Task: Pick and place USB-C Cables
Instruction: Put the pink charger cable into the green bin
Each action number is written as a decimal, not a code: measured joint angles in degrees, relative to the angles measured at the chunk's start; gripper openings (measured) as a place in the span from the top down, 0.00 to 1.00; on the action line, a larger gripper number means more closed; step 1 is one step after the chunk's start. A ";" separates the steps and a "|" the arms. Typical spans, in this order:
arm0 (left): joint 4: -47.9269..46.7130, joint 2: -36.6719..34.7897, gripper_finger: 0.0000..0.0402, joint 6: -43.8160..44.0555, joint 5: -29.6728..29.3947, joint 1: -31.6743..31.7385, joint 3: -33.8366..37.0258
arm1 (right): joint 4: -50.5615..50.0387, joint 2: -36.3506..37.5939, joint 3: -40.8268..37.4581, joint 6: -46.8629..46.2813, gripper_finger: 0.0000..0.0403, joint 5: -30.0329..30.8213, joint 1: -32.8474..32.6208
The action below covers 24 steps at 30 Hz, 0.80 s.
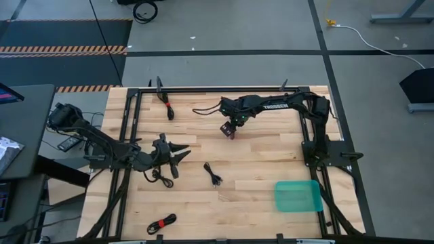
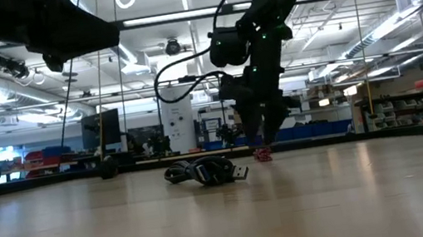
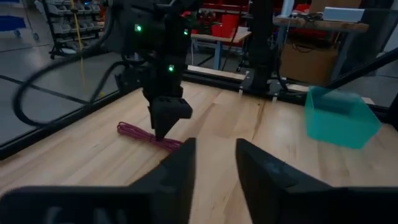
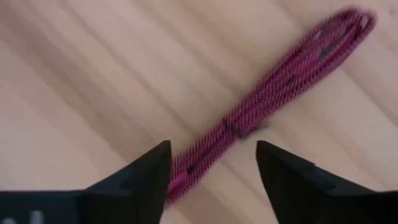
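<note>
The left gripper (image 1: pixel 178 157) is shown at the left-centre of the table, fingers spread and empty, as its own wrist view confirms by the bare gap between the two dark fingers (image 3: pixel 180 174). It is held raised, just beside a black cable (image 1: pixel 161 178), probably so that this bundle can be taken when its turn comes. Nearer the front edge, a black cable with red ties (image 1: pixel 161 224) is seen lying well apart from both arms. At the far edge, another black cable (image 1: pixel 167 108) is laid beside the frame rail. Toward the middle, a fourth black cable (image 1: pixel 213 174) is seen alone on the wood; in the low view a black bundle (image 2: pixel 205 171) is shown with its plug pointing right, though which cable it is cannot be told for certain.

Further right, the right gripper (image 1: pixel 230 131) is held pointing down over the maroon cable (image 4: pixel 273 93). In its wrist view the fingers (image 4: pixel 146 177) are open, set to either side of the near end of the coil, and nothing is yet held; this straddling stance is judged to prepare a pinch across the bundle.

At the right front, the teal tray (image 1: pixel 298 196) is shown with no cable seen in it; it is taken to be the place for all five.
</note>
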<state>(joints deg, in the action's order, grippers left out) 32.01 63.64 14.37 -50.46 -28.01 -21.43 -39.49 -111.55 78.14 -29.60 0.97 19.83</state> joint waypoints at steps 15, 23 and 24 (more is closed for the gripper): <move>1.00 0.00 0.54 0.49 0.81 -0.11 0.00 | 5.90 -2.25 -2.10 -5.88 0.42 3.55 2.26; 0.86 0.00 0.55 0.46 0.81 -0.02 0.00 | 4.54 -6.58 -0.84 -1.17 0.50 4.28 2.54; 0.78 0.00 0.55 0.46 0.81 0.02 0.00 | 3.90 -6.60 -0.67 -0.11 0.52 5.24 2.35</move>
<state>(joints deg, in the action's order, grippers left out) 32.79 63.64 14.83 -49.65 -27.99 -21.43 -35.60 -118.14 77.47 -29.71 6.21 22.18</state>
